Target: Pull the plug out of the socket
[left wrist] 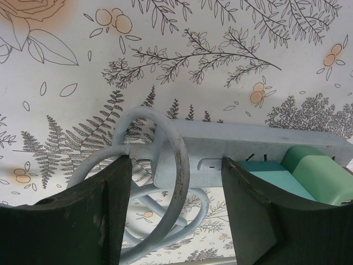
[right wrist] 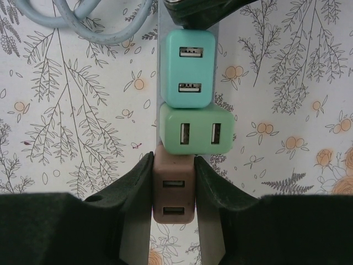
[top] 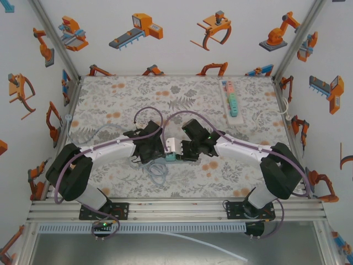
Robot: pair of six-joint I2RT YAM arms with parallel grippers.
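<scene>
A pale grey socket strip (left wrist: pixel 248 143) lies on the floral table mat, its light blue cable (left wrist: pixel 143 113) coiled at one end. Three plugs sit in a row on it: teal (right wrist: pixel 190 69), green (right wrist: pixel 196 135) and brown (right wrist: pixel 174 193). My right gripper (right wrist: pixel 174 165) is shut on the brown plug, one finger flat against each side. My left gripper (left wrist: pixel 176 163) stands partly open over the strip's cable end. A cable loop passes between its fingers (left wrist: pixel 83 221), and the right-hand one overlaps the strip's top. In the top view both grippers, left (top: pixel 157 147) and right (top: pixel 187 150), meet at mid-table.
A second strip (top: pixel 230 100) with several coloured plugs lies at the back right. A white cord (top: pixel 284 113) hangs by the right wall. Printed walls close in three sides. The coiled cable (top: pixel 157 172) lies just in front of the grippers, and a metal rail (top: pixel 176 210) runs along the near edge.
</scene>
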